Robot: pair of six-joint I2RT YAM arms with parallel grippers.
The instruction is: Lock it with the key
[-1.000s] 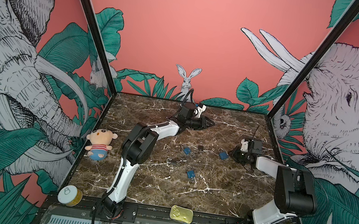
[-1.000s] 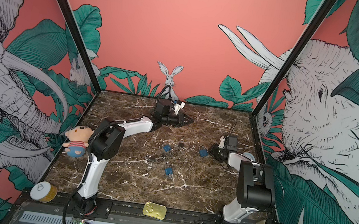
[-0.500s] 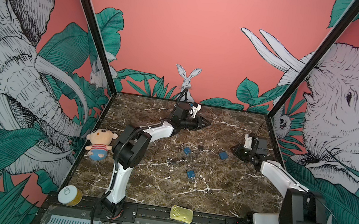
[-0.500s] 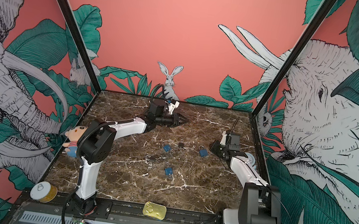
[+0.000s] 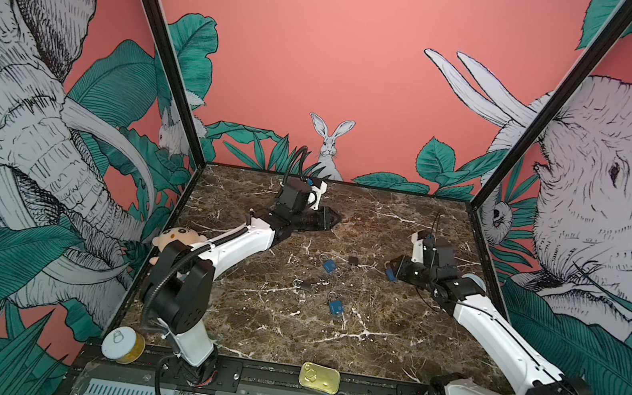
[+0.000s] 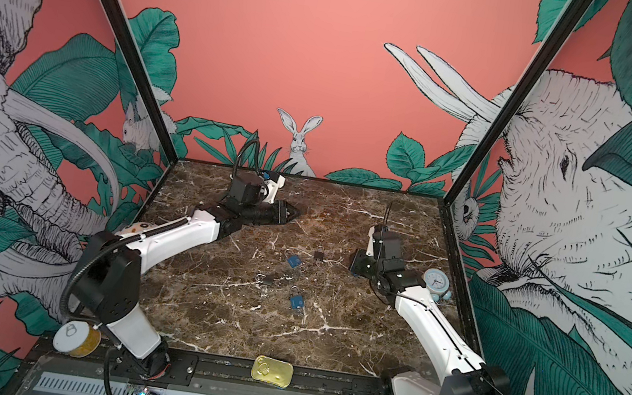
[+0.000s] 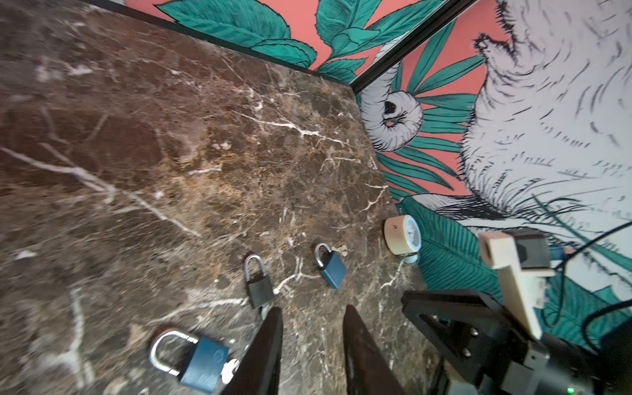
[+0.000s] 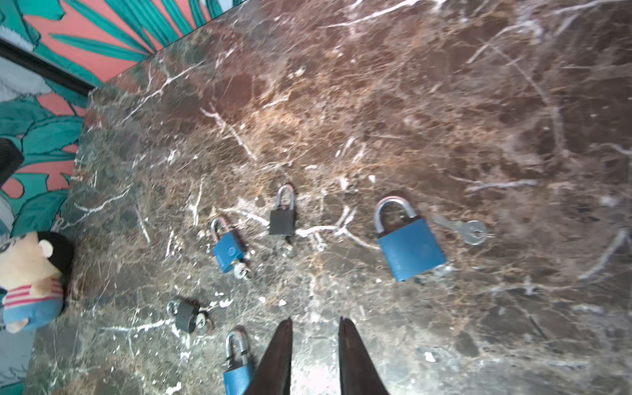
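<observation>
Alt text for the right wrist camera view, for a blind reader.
Five padlocks, three blue and two black, lie on a marble table, a loose key beside the largest blue padlock. The right gripper hangs open and empty over the table; a plush doll sits at its edge.

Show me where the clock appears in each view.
In a top view: clock, mostly hidden behind the right arm.
In a top view: in plain sight, by the right wall.
Left wrist: against the wall, beyond a blue padlock.
Right wrist: not in it.
Shared landmark: the long-shackled black padlock.
</observation>
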